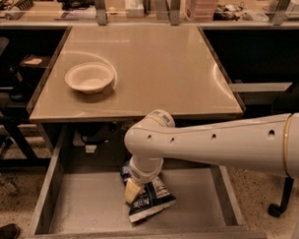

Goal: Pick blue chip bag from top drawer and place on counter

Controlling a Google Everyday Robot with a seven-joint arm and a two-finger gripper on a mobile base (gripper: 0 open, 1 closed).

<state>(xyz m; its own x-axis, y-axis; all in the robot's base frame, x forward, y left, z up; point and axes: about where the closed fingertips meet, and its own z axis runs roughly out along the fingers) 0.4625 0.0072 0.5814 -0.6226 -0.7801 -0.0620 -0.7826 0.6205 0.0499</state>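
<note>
Camera view from above and in front: the white arm (227, 144) is the largest thing, reaching in from the right edge of the frame across the lower middle and bending downward at a rounded joint near the centre. Above it the counter (161, 63) fills the upper middle, a glossy beige top with a thin darker edge. Behind that, along the top of the frame, runs a cluttered bench (55, 12) with metal posts.

Below the counter's near edge the top drawer (82, 207) is pulled out toward the bottom of the frame, a wide, shallow grey box with low sides. Its flat bottom is bare to the left and right of the middle.

One white bowl (90, 77) stands upright on the left part of the counter, well apart from the arm; nothing shows inside it.

The blue chip bag (150, 200) lies inside the drawer, at its middle, dark blue with a white panel and lettering, tilted toward the lower left of the frame. It is the only thing seen in the drawer besides the arm's end.

The pincer (133, 191) is down in the drawer right at the bag's left edge, seemingly touching it. Whether it is gripping the bag or spread apart I cannot tell, since the wrist above hides most of it.
</note>
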